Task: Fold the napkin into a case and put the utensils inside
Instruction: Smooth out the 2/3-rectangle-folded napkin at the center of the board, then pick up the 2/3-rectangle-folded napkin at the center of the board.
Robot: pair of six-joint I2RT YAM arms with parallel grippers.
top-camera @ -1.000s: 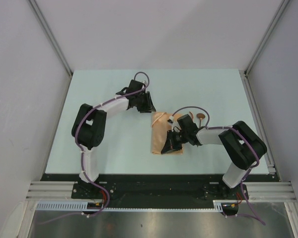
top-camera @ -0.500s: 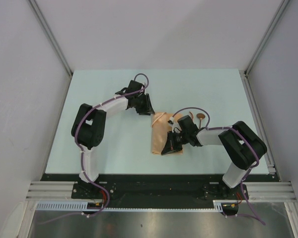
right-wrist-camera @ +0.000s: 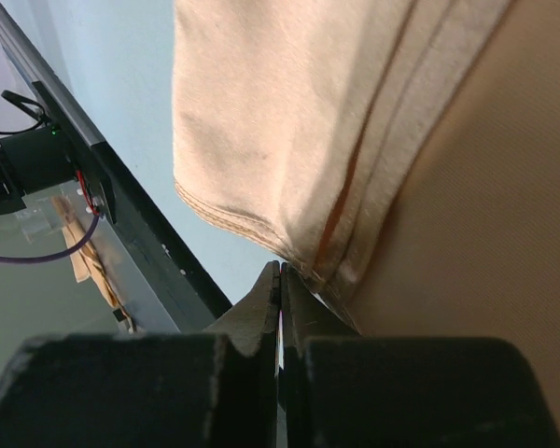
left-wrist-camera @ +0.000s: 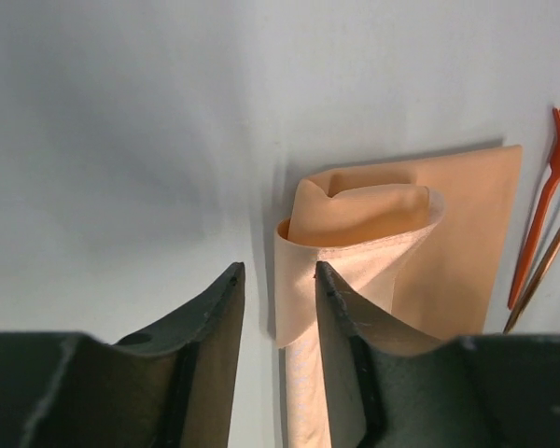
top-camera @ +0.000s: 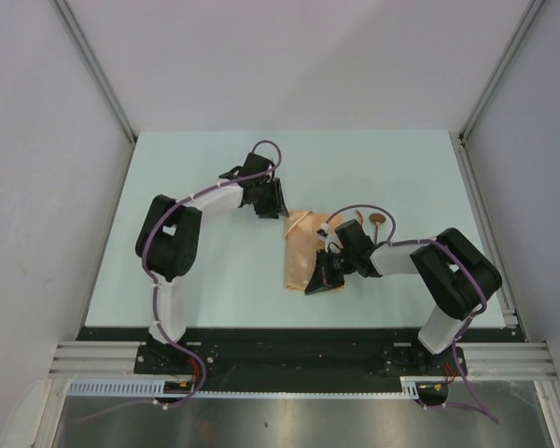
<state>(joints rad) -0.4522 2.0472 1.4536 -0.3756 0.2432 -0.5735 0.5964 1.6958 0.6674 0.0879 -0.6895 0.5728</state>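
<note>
The peach-orange napkin (top-camera: 303, 252) lies folded into a narrow strip at mid-table, its far end curled up in a loose roll (left-wrist-camera: 364, 210). My left gripper (top-camera: 278, 211) hovers at that far left corner, open. In the left wrist view the napkin's (left-wrist-camera: 457, 233) edge runs up between the fingers (left-wrist-camera: 219, 322), touching neither. My right gripper (top-camera: 312, 284) is shut, its tips (right-wrist-camera: 280, 273) against the hem of the napkin's (right-wrist-camera: 289, 103) near corner. The utensils (top-camera: 377, 222) lie just right of the cloth: an orange fork (left-wrist-camera: 544, 219) and a thin brown spoon (left-wrist-camera: 544, 273).
The pale blue-green table (top-camera: 205, 271) ends at a black rail (top-camera: 299, 333) along the near edge, seen close behind the right jaws (right-wrist-camera: 121, 219). White walls with metal posts (top-camera: 98, 75) enclose the left, back and right sides.
My left gripper has drawn slightly back from the napkin's far corner with its jaws a touch wider, and the curled cloth has settled. The right gripper stays shut at the near corner.
</note>
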